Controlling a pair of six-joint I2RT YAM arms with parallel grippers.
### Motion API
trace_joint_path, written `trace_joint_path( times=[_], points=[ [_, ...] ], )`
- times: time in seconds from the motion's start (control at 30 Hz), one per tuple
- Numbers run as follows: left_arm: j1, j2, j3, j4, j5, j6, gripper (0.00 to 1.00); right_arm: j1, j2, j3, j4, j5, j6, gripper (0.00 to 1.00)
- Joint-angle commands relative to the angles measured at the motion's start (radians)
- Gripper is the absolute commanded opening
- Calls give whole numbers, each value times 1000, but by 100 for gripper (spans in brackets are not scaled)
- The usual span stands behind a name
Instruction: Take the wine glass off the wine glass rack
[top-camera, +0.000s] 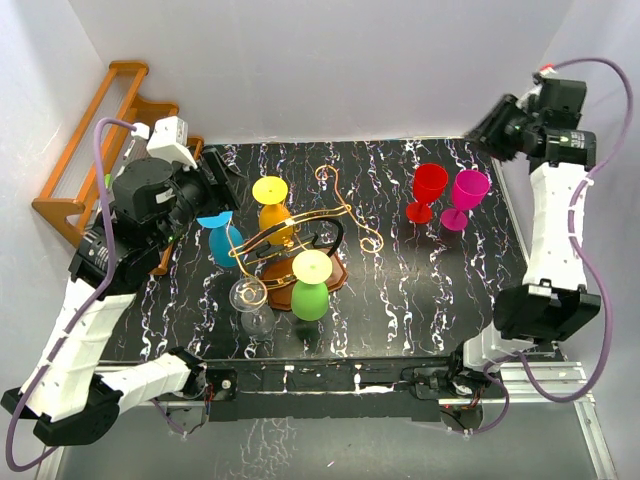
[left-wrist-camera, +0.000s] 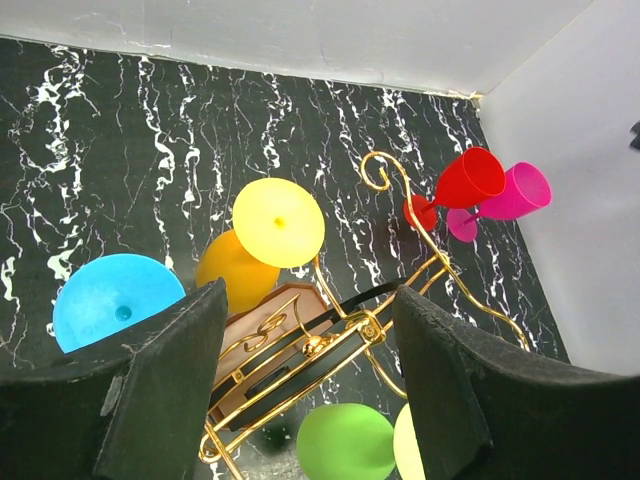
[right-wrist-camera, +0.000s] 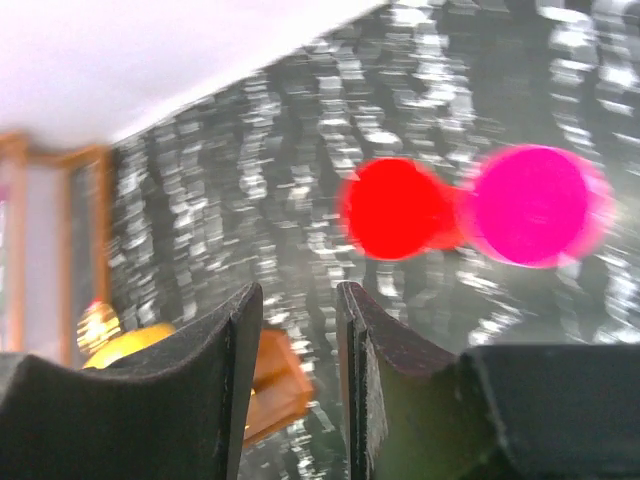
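The wine glass rack (top-camera: 345, 207) is a thin gold wire stand with a black loop on a reddish-brown base (top-camera: 335, 272), mid-table. Hanging on it are a blue glass (top-camera: 222, 240), a yellow-footed orange glass (top-camera: 272, 205), a green glass (top-camera: 311, 298) and a clear glass (top-camera: 252, 300). My left gripper (top-camera: 220, 185) is open and empty, above the rack's left end. In the left wrist view the rack (left-wrist-camera: 437, 262) and its base (left-wrist-camera: 262, 318) lie between my left gripper's (left-wrist-camera: 310, 335) fingers, below them. My right gripper (top-camera: 485, 128) is raised at the back right, slightly open and empty.
A red glass (top-camera: 430, 187) and a magenta glass (top-camera: 469, 192) stand on the table at the back right, below my right gripper (right-wrist-camera: 295, 340). An orange-brown stepped shelf (top-camera: 90, 150) leans at the back left, behind the left arm. White walls enclose the table.
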Motion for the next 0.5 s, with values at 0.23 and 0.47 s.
trace_joint_path(
  times=[0.23, 0.47],
  points=[
    [-1, -41, 12, -25, -47, 1, 66, 655, 200, 320, 218, -324, 245, 37],
    [0, -63, 12, -54, -64, -8, 66, 797, 326, 367, 217, -278, 245, 37]
  ],
)
